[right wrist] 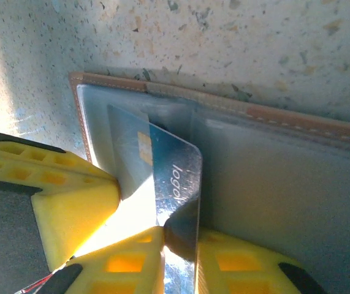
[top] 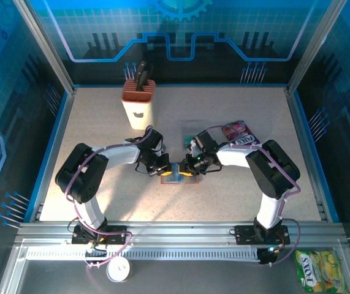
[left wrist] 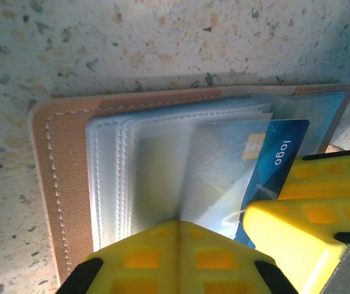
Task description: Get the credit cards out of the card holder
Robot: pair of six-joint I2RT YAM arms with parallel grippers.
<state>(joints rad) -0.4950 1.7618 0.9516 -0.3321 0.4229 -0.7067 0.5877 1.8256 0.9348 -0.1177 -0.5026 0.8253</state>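
Note:
The card holder [top: 176, 179] lies open on the speckled table in front of both arms, brown leather [left wrist: 64, 159] round a stack of clear sleeves. My left gripper [top: 165, 170] [left wrist: 178, 223] is shut, its yellow tips pinching a clear sleeve that stands up from the holder. A blue credit card [left wrist: 282, 162] marked "logo" sticks partway out of a sleeve. My right gripper [top: 191, 168] [right wrist: 181, 245] is part open around that card's [right wrist: 175, 177] near edge, one finger on each face. The holder's brown edge [right wrist: 297, 122] runs behind. The two grippers almost touch.
A white and orange block holding black handles [top: 138, 101] stands at the back left. A purple snack packet [top: 241, 133] and a clear tray [top: 193, 128] lie just behind the right gripper. A yellow-green packet [top: 319, 269] lies off the table at the front right.

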